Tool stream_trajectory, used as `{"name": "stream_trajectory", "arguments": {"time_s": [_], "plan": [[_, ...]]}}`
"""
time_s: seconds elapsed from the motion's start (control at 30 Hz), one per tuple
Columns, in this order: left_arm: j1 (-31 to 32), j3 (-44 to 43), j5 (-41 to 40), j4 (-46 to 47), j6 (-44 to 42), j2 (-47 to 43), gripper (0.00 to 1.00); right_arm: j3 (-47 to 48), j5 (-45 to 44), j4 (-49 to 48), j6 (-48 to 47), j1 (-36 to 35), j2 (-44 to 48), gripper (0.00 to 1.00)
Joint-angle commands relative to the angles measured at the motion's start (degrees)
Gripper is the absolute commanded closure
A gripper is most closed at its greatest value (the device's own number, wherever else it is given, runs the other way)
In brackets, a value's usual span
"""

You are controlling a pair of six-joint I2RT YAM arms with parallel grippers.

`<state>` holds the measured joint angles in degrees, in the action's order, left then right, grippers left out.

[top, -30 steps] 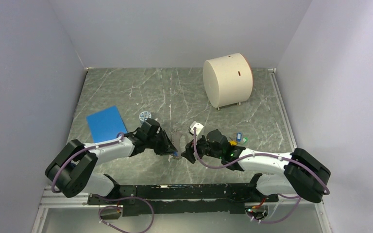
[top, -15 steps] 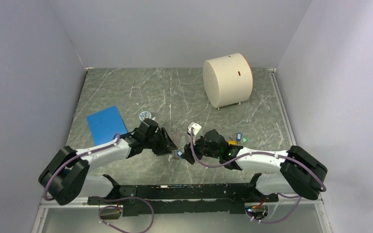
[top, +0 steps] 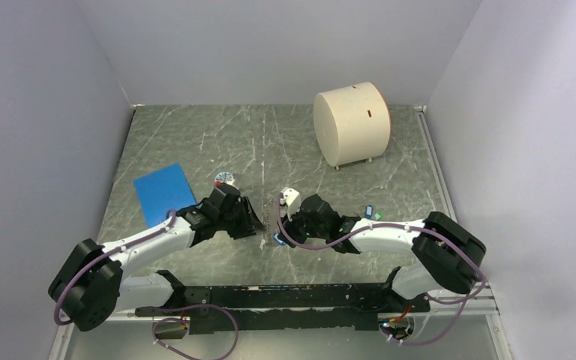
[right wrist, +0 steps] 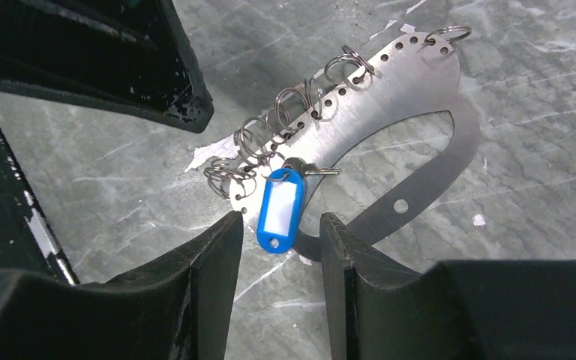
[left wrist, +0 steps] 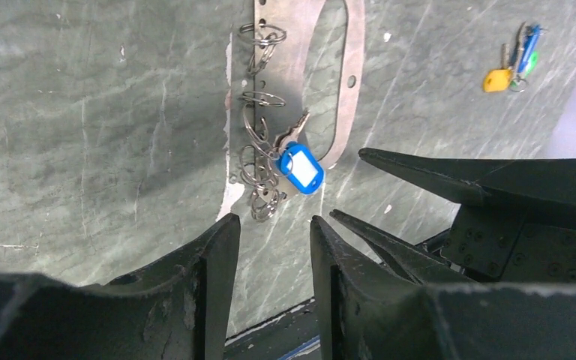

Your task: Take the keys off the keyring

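keyring (right wrist: 397,90) lies flat on the grey marbled surface (top: 195,142) near the middle front, between the two arms. it is a flat metal oval loop with one broad side pierced by a row of holes. several wire split rings (right wrist: 300,105) hang through those holes. at the near end of the row a blue tag (right wrist: 279,210) with a white label is attached, and a small key (right wrist: 311,169) sits at its top.

right gripper (right wrist: 279,217) is low over that end, jaws parted. the tag lies in line with the gap between its fingers (right wrist: 210,255), and neither finger is seen touching it. left gripper (left wrist: 270,232) faces it from the other side, also released with nothing between its jaws. its tips are just short of the ringed edge, and the two grippers nearly meet over the keyring.

loose keys (left wrist: 514,64) with yellow, blue and green heads lie bunched on the surface to the right, well apart from the keyring.

further out there is a flat blue pad (top: 163,191) on the left, a small round patterned jar (top: 225,178) beside it, and a cream drum (top: 351,122) at the back right.
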<state>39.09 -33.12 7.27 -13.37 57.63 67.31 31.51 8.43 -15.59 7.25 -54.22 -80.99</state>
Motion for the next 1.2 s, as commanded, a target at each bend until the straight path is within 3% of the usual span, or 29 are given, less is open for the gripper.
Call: {"name": "stream_trajectory", "arguments": {"time_s": [0.0, 0.37, 0.8, 1.17], "plan": [[0.1, -1.4, 2.2, 1.6, -2.2, 2.8, 0.56, 3.1, -0.3, -0.4, -4.7, -0.2, -2.2, 0.55], [0.1, -1.2, 5.3, 3.9, -2.3, 6.8, 0.58, 7.1, 3.7, -0.9, -14.5, -0.3, -8.4, 0.54], [0.2, 0.5, 7.6, 6.0, -2.2, 7.4, 0.66, 8.3, 6.2, -1.4, -19.2, -0.3, -10.9, 0.52], [0.3, 2.8, 9.8, 9.7, -0.4, 9.8, 0.7, 8.2, 5.6, -3.6, -20.3, -0.3, -13.8, 0.62]]}}
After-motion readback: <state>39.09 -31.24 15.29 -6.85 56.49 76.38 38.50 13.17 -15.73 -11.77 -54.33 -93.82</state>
